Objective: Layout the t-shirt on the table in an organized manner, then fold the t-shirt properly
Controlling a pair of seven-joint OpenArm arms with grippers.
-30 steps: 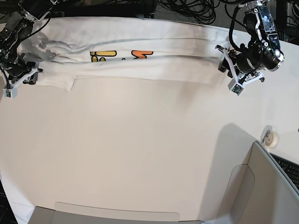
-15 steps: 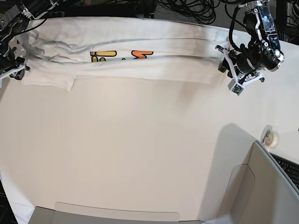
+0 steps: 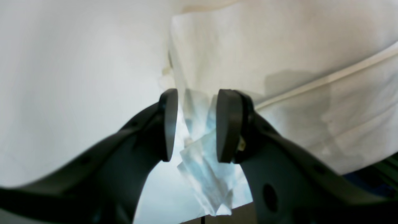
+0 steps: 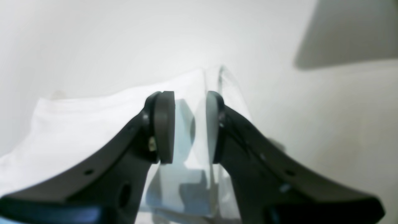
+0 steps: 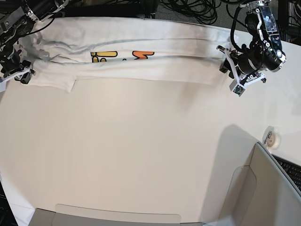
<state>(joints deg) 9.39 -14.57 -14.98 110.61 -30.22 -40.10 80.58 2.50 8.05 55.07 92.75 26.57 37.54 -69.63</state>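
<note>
Right gripper (image 5: pixel 19 75) shifted outward; t-shirt (image 5: pixel 155 61) corners between both jaws; left gripper (image 3: pixel 194 124) gapped, grip unclear.

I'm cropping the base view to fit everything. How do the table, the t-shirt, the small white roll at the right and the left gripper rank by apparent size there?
1. table
2. t-shirt
3. left gripper
4. small white roll

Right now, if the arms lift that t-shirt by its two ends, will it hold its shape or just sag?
Likely sag: the t-shirt lies in soft folds and creases along the table, so it looks floppy. It is thin cloth, probably light. Its edge shows between the left gripper jaws, and such fabric may slip from a narrow pinch.
</note>
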